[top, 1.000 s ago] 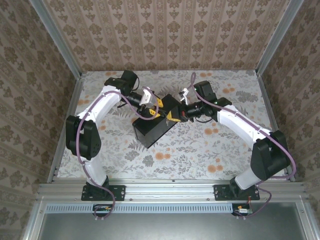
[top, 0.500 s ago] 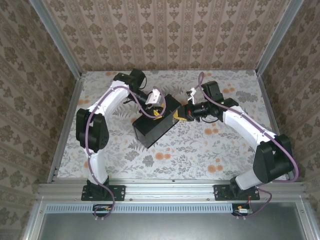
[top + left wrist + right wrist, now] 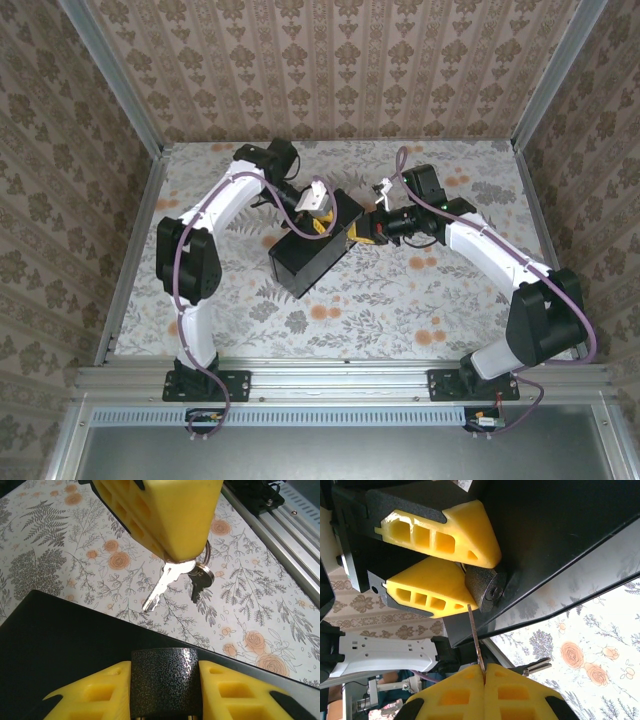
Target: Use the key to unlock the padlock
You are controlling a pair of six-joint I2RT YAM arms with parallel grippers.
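padlock (image 3: pixel 482 585), dark and speckled with a keyhole in its round end, sits clamped between the left gripper's (image 3: pixel 165 677) yellow fingers, at the edge of a black box (image 3: pixel 305 262) on the floral tabletop (image 3: pixel 400 290). the box crowds in right behind the lock. the right gripper (image 3: pixel 484 672) has its jaws pressed together on a silver key (image 3: pixel 161 587), blade aimed toward the lock, tip near it but apart. a second key (image 3: pixel 198 586) dangles from the ring alongside.
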